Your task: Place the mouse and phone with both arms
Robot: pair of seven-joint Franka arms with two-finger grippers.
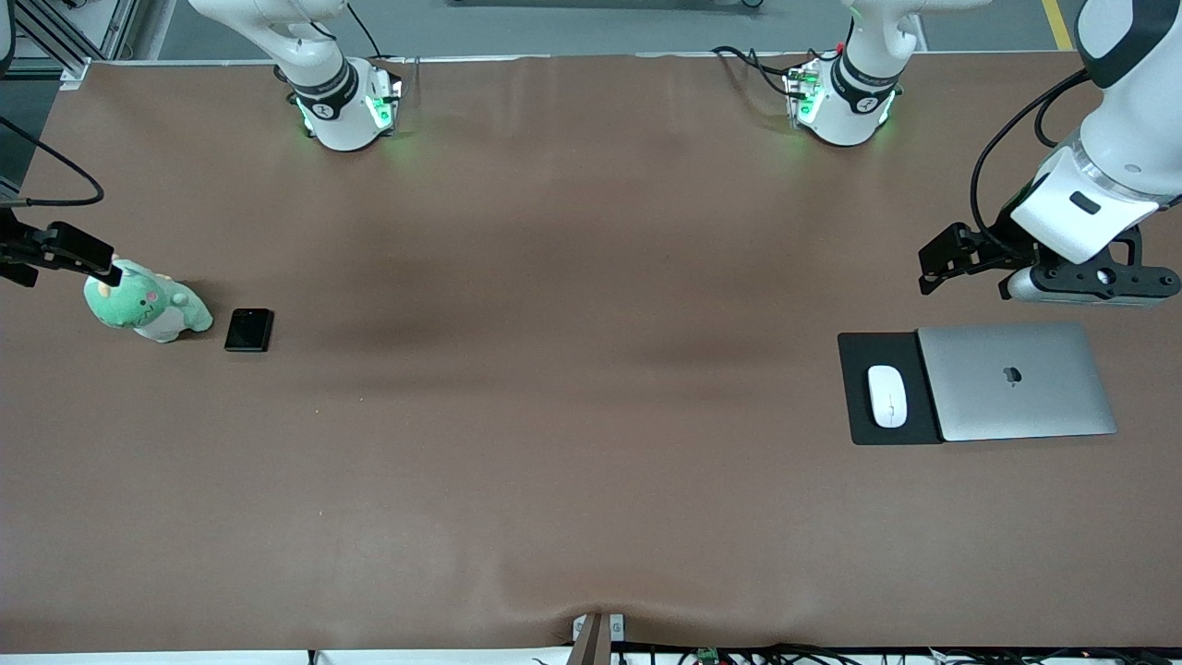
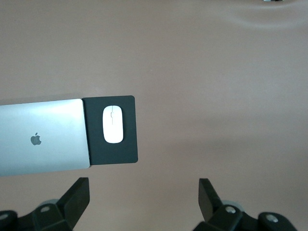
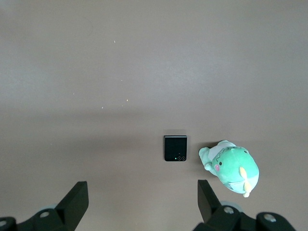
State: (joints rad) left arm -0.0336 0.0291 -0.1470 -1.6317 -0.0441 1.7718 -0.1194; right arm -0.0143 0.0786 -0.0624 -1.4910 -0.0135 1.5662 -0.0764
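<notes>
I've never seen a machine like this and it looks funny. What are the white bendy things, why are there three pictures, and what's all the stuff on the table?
The white bendy things are two robot arms. Each ends in a black pincher, called a gripper. The big picture looks down from a high camera. The two small ones come from cameras on the arms' wrists.

The left gripper is open, over the bare table beside a silver laptop. A white mouse lies on a black pad beside that laptop.

The right gripper is open too, over the other end. There a small black phone lies beside a green plush toy.

Neither gripper holds anything.
</notes>
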